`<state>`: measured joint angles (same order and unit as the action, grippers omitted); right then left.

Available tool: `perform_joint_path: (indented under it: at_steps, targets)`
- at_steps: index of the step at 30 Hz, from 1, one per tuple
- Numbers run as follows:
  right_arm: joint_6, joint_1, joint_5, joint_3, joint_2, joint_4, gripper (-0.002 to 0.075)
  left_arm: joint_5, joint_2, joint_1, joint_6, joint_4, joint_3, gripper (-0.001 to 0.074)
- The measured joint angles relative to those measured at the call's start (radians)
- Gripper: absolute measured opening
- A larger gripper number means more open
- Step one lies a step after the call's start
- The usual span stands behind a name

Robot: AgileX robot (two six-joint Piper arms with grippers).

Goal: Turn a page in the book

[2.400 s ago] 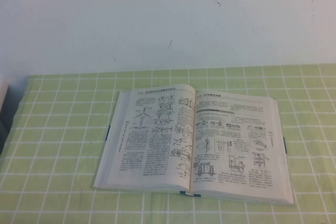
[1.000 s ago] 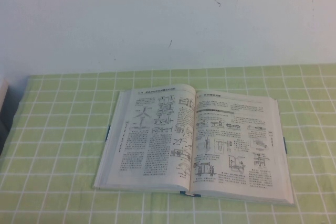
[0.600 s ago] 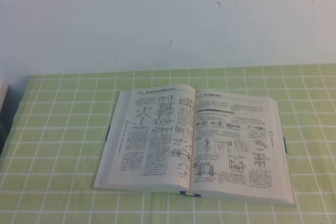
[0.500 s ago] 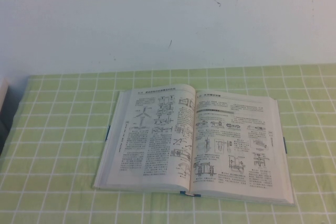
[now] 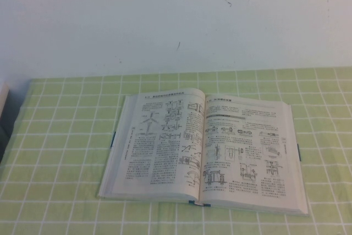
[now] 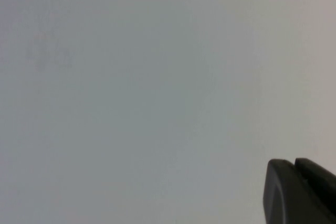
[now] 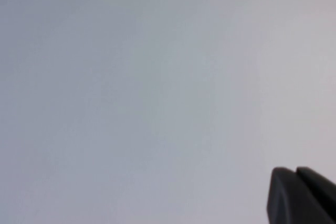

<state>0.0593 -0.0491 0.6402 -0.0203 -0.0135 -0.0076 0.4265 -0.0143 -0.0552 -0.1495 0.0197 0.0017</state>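
The book (image 5: 201, 152) lies open and flat on the table in the high view, its blue cover edge showing at both sides. Its left page (image 5: 159, 147) and right page (image 5: 250, 155) are white with black text and small diagrams, and both lie flat. Neither arm shows in the high view. My left gripper (image 6: 294, 162) shows only as two black fingertips pressed together in front of a blank pale wall, far from the book. My right gripper (image 7: 295, 170) looks the same, fingertips together, holding nothing. The book does not show in either wrist view.
A green cloth with a white grid (image 5: 60, 136) covers the table. A white wall (image 5: 176, 20) rises behind it. A pale and dark object (image 5: 2, 122) sits at the far left edge.
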Motion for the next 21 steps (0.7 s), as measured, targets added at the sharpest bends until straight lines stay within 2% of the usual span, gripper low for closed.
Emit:
perform_joint_path:
  at_steps: [6,13,16,19,21]
  targets:
    - [0.014,0.0,-0.627,-0.282,0.027,-0.006,-0.0003,-0.387,0.011,0.0,-0.026,0.0,-0.248,-0.0004]
    - [0.134,0.0,-1.194,-0.597,0.314,0.056,-0.0003,-0.79,0.233,0.0,-0.002,0.091,-0.498,-0.0004]
    - [0.271,0.0,-1.326,-0.678,0.46,0.174,-0.0003,-0.887,0.373,0.0,0.108,0.218,-0.564,-0.0004]
    - [0.394,0.0,-1.351,-0.711,0.591,0.335,-0.0003,-0.922,0.508,0.0,0.254,0.448,-0.6,-0.0004]
    - [0.476,0.0,-1.343,-0.713,0.669,0.442,-0.0003,-0.926,0.591,0.0,0.425,0.623,-0.611,-0.0004]
